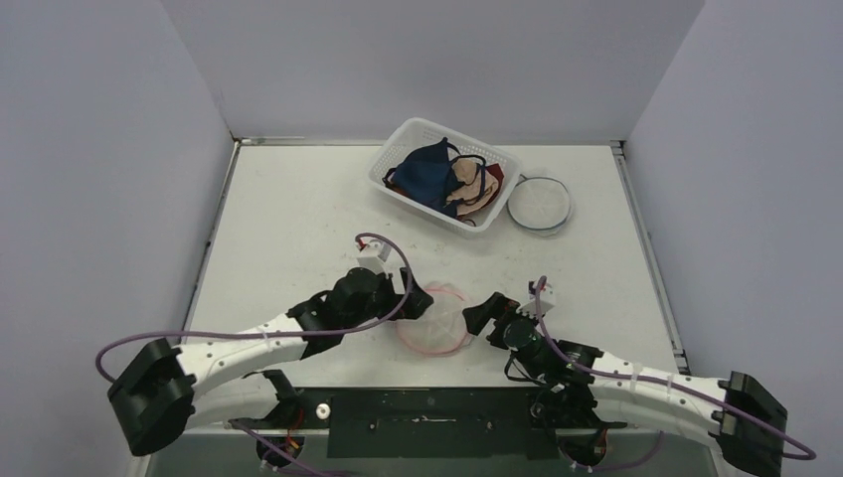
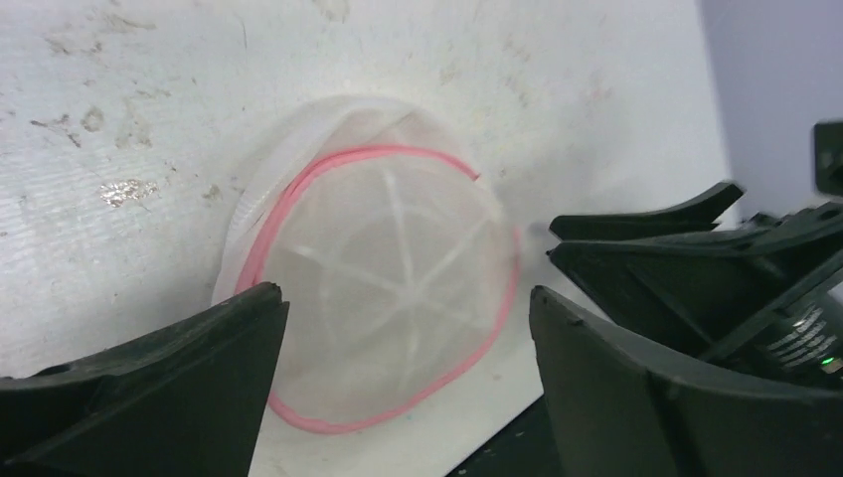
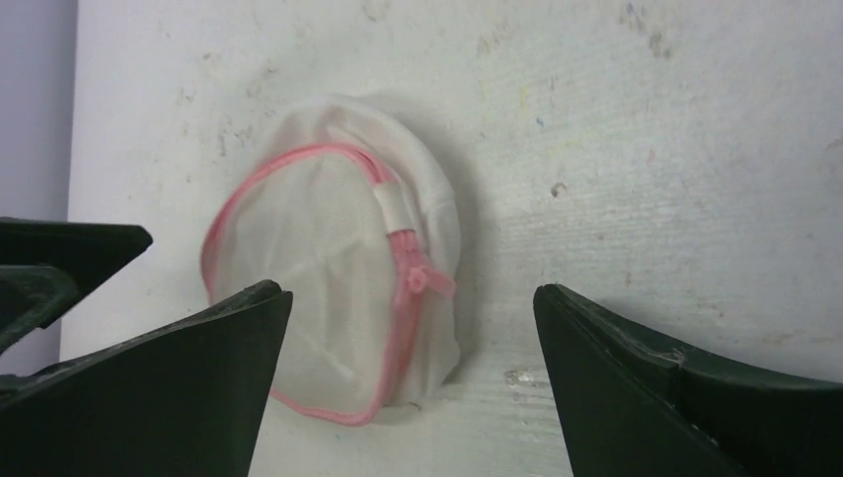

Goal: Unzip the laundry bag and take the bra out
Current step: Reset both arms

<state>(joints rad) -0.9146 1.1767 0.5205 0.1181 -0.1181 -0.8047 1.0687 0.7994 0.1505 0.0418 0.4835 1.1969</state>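
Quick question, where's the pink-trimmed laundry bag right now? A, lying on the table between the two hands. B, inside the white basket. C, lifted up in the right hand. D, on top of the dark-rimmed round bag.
A: the pink-trimmed laundry bag lies flat on the table, between the left hand and the right hand. Both hands are open, and neither is gripping it.

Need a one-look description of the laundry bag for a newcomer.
At the near edge of the table, between left tool and right tool, lies a round white mesh bag. Its trim is pink; the round one by the basket has dark trim.
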